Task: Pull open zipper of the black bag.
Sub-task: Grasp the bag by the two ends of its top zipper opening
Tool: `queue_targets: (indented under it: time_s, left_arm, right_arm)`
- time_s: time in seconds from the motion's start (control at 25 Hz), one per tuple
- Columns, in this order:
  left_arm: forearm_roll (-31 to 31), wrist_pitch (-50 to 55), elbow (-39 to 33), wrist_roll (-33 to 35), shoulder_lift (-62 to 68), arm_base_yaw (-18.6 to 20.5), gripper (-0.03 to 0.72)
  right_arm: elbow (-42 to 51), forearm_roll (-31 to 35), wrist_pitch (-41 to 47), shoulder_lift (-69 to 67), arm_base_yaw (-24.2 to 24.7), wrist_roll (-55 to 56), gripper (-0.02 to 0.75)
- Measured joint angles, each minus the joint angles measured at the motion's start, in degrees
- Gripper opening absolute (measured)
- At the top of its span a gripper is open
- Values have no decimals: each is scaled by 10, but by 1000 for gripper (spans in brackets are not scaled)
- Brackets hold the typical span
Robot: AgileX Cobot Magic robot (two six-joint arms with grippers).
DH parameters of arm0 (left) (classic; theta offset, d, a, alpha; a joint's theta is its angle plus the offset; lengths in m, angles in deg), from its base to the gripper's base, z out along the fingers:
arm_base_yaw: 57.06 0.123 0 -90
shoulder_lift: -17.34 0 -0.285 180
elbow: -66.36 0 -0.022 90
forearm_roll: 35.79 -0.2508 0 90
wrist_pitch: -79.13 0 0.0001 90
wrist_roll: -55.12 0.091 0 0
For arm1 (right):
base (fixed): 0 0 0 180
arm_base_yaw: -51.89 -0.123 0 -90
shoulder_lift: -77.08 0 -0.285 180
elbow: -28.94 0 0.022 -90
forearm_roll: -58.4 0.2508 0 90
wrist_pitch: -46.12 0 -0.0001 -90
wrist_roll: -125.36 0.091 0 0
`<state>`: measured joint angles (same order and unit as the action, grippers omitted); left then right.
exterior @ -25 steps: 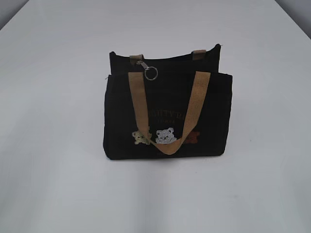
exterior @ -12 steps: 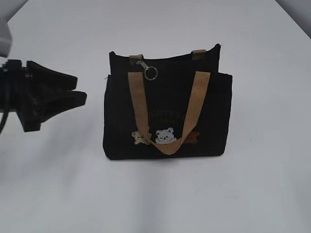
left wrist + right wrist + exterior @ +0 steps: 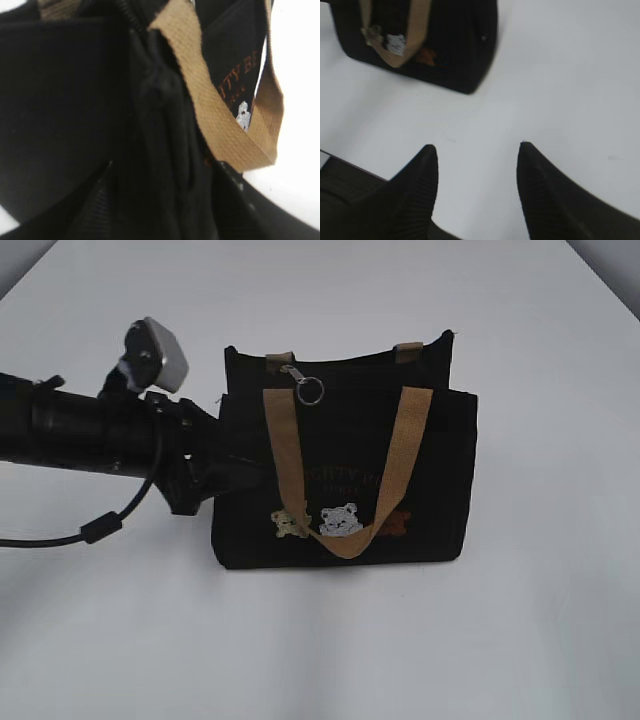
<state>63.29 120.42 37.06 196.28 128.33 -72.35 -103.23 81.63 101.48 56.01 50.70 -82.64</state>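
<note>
- Black bag is standing upright in the middle of the white table, with its tan handle hanging down its front.
- Side camera is showing the silver zipper pull near the bag's top left; both wrist cameras are missing it.
- Left gripper is sitting against the bag's left side. Left wrist camera is showing dark cloth and the tan handle close up, so the jaws' spread cannot be told.
- Right gripper is hovering over bare table near the bag, jaws wide, holding nothing.

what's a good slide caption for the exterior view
Left arm reaches the black bag's left side; silver zipper pull untouched.
</note>
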Motion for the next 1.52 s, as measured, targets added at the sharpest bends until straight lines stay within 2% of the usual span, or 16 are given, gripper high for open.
queue_targets:
  time_s: [0.04, 0.08, 0.16, 0.2, 0.32, 0.44, 0.64, 0.88, 0.96, 1.0, 1.04, 1.08, 1.2, 1.32, 1.44, 1.52]
  left_arm:
    - [1, -5, 10, -4, 10, -9, 391]
    - [1, -15, 16, -5, 15, -15, 304]
    - [2, -28, 19, -8, 19, -22, 116]
    - [2, -31, 19, -8, 19, -23, 67]
    - [3, -33, 20, -9, 19, -24, 66]
    - [4, -33, 20, -10, 19, -24, 66]
    - [4, -33, 20, -10, 19, -24, 66]
    - [4, -33, 20, -10, 19, -24, 66]
    - [4, -34, 20, -10, 19, -24, 66]
    - [4, -35, 20, -10, 19, -24, 66]
    - [5, -35, 20, -10, 19, -24, 66]
    - [6, -35, 20, -10, 19, -24, 65]
    - [16, -28, 25, -10, 18, -24, 65]
    - [23, -16, 30, -8, 18, -30, 65]
    - [22, -10, 30, -8, 18, -31, 65]
    - [19, -12, 30, -8, 18, -31, 65]
  right_arm:
    - [-2, 46, -32, -33, 0, -45, 400]
    - [-3, 89, -63, -78, 0, -86, 400]
    - [-8, 223, -142, -184, 0, -207, 400]
    - [-14, 285, -165, -234, -3, -268, 400]
    - [-67, 460, -210, -423, -46, -504, 398]
    - [-146, 520, -238, -583, -116, -655, 390]
    - [-279, 536, -297, -758, -185, -796, 386]
    - [-354, 537, -335, -872, -240, -840, 371]
    - [-354, 531, -364, -883, -257, -835, 253]
    - [-354, 531, -387, -882, -259, -818, 144]
    - [-352, 531, -414, -876, -259, -789, 73]
    - [-350, 530, -424, -867, -256, -772, 37]
    - [-329, 520, -400, -827, -215, -696, 13]
    - [-309, 497, -313, -788, -145, -632, 13]
    - [-302, 450, -225, -761, -63, -561, 13]
    - [-302, 415, -176, -756, -26, -505, 13]
